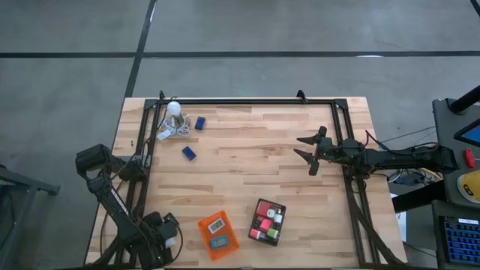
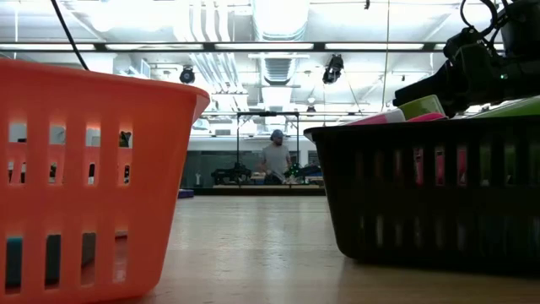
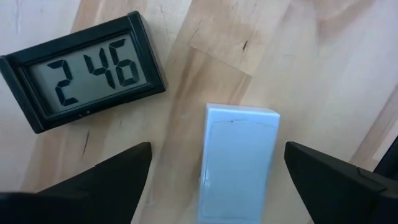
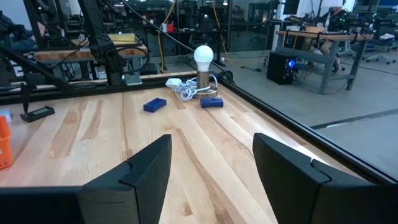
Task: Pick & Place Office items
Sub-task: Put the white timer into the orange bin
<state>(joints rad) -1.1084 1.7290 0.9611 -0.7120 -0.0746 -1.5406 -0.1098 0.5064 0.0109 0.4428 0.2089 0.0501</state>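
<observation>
Office items lie scattered over the wooden worktop (image 1: 247, 157), here placed relative to the orange tray (image 1: 218, 237) at its near edge. Inside the orange tray rest a small white-labelled piece (image 1: 217, 224) and a teal piece (image 1: 219, 242). Just beside it, on the right arm's side, stands the black tray (image 1: 268, 221), holding red, pink, green and white bits (image 1: 266, 223). Well beyond the orange tray, toward the far left corner, lie two dark blue blocks (image 1: 189, 153) (image 1: 200, 123), the farther one next to a white bulb on a stand (image 1: 174, 109) with a coiled white cable (image 1: 178, 130).

Left gripper (image 3: 211, 180): on the left arm's side of the orange tray, low over the worktop, fingers (image 3: 93, 183) spread wide on either side of a pale blue-white box (image 3: 237, 162), not touching it. A black digital clock (image 3: 84, 70) lies just beyond the box.

Right gripper (image 1: 309, 149): well apart from the orange tray, above the worktop's right half, fingers (image 4: 146, 171) spread with nothing between them.

Low view: orange tray wall (image 2: 84, 169) and black tray wall (image 2: 430, 190) stand in the foreground; a person (image 2: 275, 157) stands far off in the room.
</observation>
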